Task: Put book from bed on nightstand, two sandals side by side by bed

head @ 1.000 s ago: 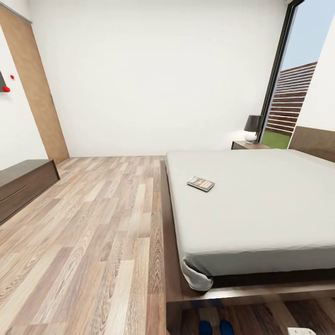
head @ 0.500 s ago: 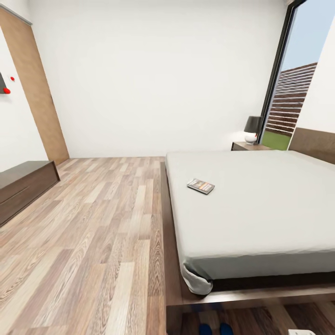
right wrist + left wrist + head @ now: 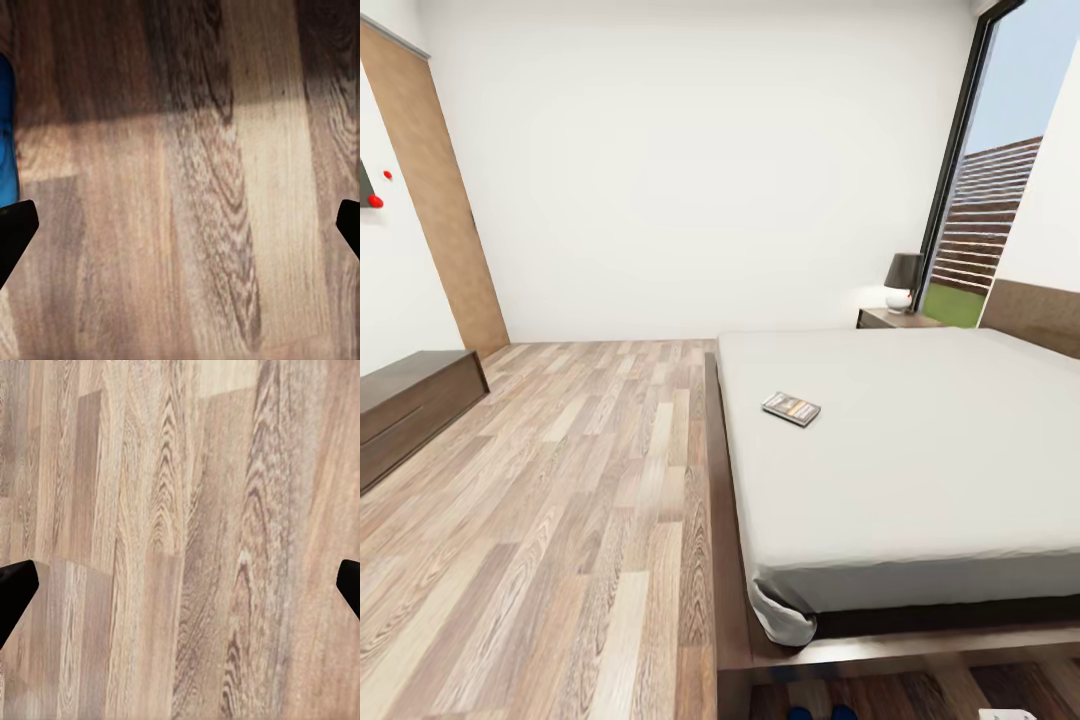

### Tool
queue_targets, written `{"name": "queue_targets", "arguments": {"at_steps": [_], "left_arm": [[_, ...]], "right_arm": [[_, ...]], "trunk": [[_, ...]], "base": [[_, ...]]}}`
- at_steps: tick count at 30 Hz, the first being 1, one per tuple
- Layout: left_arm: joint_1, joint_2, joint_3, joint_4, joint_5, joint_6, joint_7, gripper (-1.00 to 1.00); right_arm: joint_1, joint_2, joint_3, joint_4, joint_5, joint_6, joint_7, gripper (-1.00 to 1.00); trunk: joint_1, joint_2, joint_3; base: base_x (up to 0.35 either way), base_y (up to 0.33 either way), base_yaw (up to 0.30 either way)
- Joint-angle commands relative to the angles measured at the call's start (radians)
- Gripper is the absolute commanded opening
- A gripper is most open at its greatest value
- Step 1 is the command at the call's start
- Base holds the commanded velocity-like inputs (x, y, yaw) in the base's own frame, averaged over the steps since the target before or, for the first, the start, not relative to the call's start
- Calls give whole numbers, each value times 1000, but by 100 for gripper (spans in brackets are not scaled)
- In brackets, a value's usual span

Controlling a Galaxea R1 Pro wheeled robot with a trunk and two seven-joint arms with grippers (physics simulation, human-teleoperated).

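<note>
Book (image 3: 791, 408) flat on bed (image 3: 920, 450) nr left edge; thin, light, stiff—we'd pinch its edge. Both grippers (image 3: 180, 585) (image 3: 180, 225) spread, empty.

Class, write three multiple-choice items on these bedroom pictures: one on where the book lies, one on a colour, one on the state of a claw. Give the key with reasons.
1. Where does the book lie?
A. on the floor
B. on the mattress of the bed
C. on the nightstand

2. What colour are the sandals at the foot of the bed?
A. blue
B. red
C. green

3. How is the left claw?
A. shut on the book
B. shut on a sandal
C. open, holding nothing

Key:
1 B: the book rests flat on the bed, apart from the nightstand.
2 A: the sandals show bright blue.
3 C: the left claw has its fingertips spread wide over bare floor.
</note>
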Motion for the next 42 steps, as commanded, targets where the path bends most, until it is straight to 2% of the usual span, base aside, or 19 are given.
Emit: {"name": "queue_targets", "arguments": {"at_steps": [1, 42], "left_arm": [[0, 0, -8, 0, 9, -2, 3, 100], [0, 0, -8, 0, 9, -3, 5, 100]], "right_arm": [[0, -1, 10, -2, -10, 6, 2, 100], [15, -1, 31, -2, -10, 6, 2, 100]], "trunk": [[-4, 7, 2], [-161, 294, 131]], "base": [[0, 0, 0], [0, 0, 0]]}}
